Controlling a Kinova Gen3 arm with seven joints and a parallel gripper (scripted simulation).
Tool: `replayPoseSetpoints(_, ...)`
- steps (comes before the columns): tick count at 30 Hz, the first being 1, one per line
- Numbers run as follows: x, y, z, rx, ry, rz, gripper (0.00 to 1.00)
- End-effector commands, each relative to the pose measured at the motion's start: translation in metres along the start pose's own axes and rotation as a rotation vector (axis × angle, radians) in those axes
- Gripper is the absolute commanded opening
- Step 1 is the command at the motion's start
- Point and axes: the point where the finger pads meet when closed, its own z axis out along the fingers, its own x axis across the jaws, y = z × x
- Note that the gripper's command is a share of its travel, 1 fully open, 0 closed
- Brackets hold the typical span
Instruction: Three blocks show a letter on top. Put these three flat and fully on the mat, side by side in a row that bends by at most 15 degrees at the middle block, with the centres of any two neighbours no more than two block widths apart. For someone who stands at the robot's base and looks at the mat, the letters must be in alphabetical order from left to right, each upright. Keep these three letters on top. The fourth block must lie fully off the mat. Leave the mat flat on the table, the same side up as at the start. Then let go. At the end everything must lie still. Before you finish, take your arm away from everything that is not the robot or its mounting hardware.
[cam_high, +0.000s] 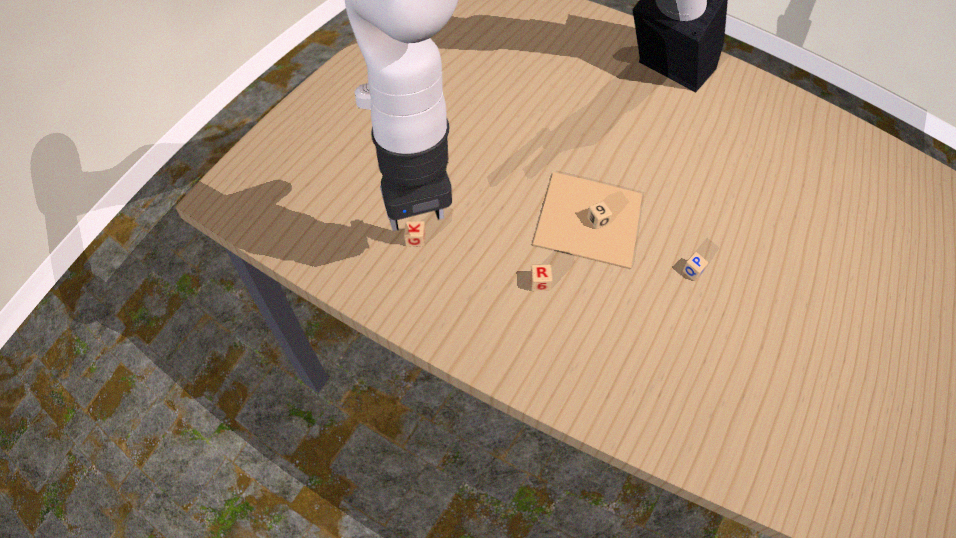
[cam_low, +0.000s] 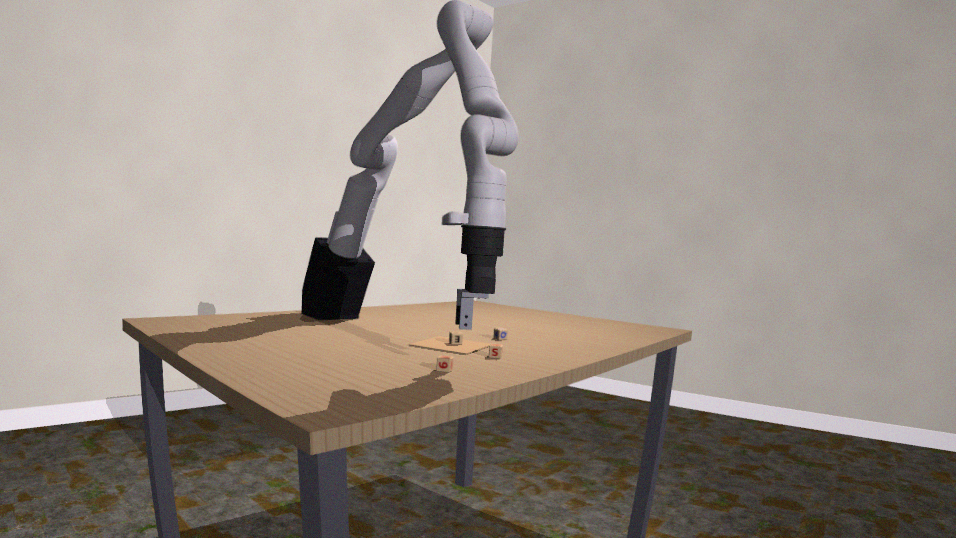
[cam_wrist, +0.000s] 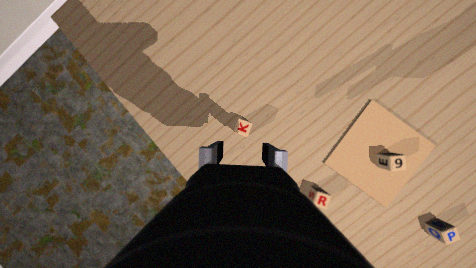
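The K block (cam_high: 414, 233) (cam_low: 443, 363) (cam_wrist: 243, 127), with a red letter on top, lies on the table near its left edge. The R block (cam_high: 541, 277) (cam_low: 494, 351) (cam_wrist: 316, 195) lies just in front of the tan mat (cam_high: 568, 230) (cam_low: 427, 344) (cam_wrist: 357, 150). The block with a black 9 on top (cam_high: 600, 214) (cam_low: 455, 338) (cam_wrist: 391, 160) sits on the mat. The blue P block (cam_high: 695, 265) (cam_low: 500, 333) (cam_wrist: 441, 231) lies off the mat to its right. My gripper (cam_high: 415, 219) (cam_low: 464, 322) (cam_wrist: 242, 150) is open and empty, hanging above the table close to the K block, which shows just ahead of the fingers in the wrist view.
The robot's black base (cam_high: 678, 40) (cam_low: 336, 279) stands at the table's far side. The table edge (cam_high: 220, 234) and the floor drop lie close to the K block on the left.
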Motion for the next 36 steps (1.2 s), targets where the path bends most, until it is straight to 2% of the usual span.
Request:
replayPoseSetpoints(1,0.002,0.003,-0.003,0.002,-0.010,-0.002,1.00)
replayPoseSetpoints(6,0.021,0.008,-0.005,0.018,-0.012,-0.014,1.00)
replayPoseSetpoints(12,0.058,0.018,-0.012,0.040,-0.019,-0.039,1.00)
replayPoseSetpoints(14,0.058,0.018,-0.012,0.040,-0.019,-0.039,1.00)
replayPoseSetpoints(19,0.091,0.024,-0.019,0.046,-0.024,-0.046,1.00)
replayPoseSetpoints(22,0.099,0.026,-0.021,0.047,-0.025,-0.067,1.00)
replayPoseSetpoints(27,0.125,0.028,-0.028,0.047,-0.029,-0.081,1.00)
replayPoseSetpoints(31,0.125,0.028,-0.028,0.047,-0.029,-0.081,1.00)
replayPoseSetpoints(33,0.142,0.029,-0.033,0.044,-0.031,-0.090,1.00)
replayPoseSetpoints(35,0.143,0.028,-0.032,0.046,-0.030,-0.091,1.00)
replayPoseSetpoints(36,0.151,0.029,-0.035,0.041,-0.031,-0.094,1.00)
